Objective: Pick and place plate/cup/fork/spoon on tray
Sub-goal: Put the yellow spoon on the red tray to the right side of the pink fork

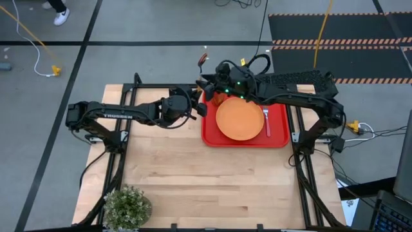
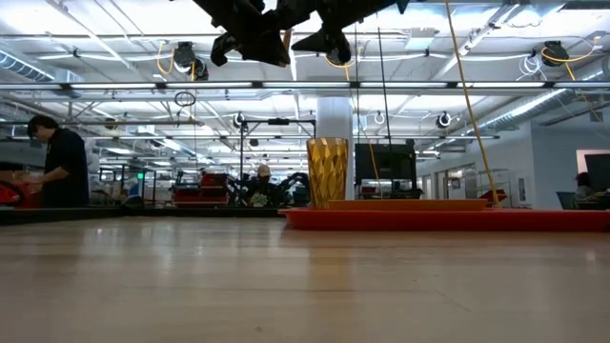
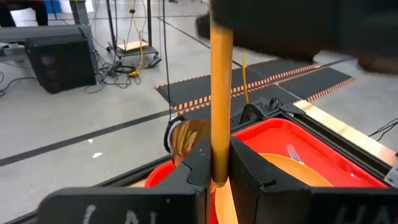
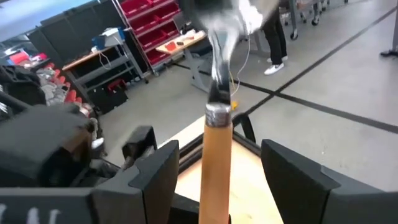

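Observation:
The spoon [image 4: 217,143] hangs in the air above the red tray's [image 1: 278,138] far left corner. Its yellow-orange handle stands about upright, with the metal bowl [image 4: 225,28] at the upper end. My left gripper [image 3: 221,149] is shut on the handle. My right gripper [image 4: 219,149] is open, one finger on either side of the handle higher up, with a gap on both sides. The amber cup [image 1: 219,98] stands in that tray corner. The orange plate [image 1: 239,120] lies on the tray, and the fork [image 1: 268,121] lies on the tray to its right. My left gripper pinches the spoon's yellow-orange handle [image 3: 221,165] between its two fingers, on the handle's lower part. The fingers come at it nearly level from the table's left and lie across it. The spoon stands about upright, lifted clear of tray and table.
A potted plant [image 1: 127,206] stands at the table's near left corner. Bare wooden tabletop [image 1: 193,174] spreads in front of the tray. A person [image 2: 57,162] stands in the room far behind the table.

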Robot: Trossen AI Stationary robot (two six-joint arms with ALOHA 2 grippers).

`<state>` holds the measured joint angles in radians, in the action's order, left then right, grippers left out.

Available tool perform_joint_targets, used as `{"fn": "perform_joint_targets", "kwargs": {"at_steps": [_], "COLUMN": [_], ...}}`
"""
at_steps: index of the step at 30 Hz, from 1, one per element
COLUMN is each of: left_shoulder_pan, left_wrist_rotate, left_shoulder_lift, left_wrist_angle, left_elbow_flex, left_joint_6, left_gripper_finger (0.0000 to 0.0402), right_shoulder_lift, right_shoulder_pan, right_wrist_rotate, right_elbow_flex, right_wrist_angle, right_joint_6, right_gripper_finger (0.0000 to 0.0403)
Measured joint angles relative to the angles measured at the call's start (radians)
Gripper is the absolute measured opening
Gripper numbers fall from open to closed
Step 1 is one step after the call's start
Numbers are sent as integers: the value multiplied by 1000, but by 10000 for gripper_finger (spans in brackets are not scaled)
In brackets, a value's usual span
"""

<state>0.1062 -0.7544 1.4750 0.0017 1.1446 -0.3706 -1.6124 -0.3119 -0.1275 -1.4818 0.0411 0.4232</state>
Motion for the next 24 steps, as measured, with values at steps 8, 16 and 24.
{"fn": "perform_joint_targets", "kwargs": {"at_steps": [8,16,24], "left_shoulder_pan": [0,0,0], "left_wrist_rotate": [-5,-28,-34], "left_shoulder_lift": [0,0,0], "left_wrist_angle": [-34,-37,-37], "left_elbow_flex": [0,0,0], "left_joint_6": [2,-5,-25], "left_gripper_finger": [32,32,34], "right_shoulder_lift": [-24,-35,-34], "right_shoulder_pan": [0,0,0], "right_wrist_rotate": [-5,-4,-6], "right_elbow_flex": [0,0,0], "right_wrist_angle": [99,109,105], "right_joint_6": [-28,-43,-47], "right_gripper_finger": [211,188,138]}}
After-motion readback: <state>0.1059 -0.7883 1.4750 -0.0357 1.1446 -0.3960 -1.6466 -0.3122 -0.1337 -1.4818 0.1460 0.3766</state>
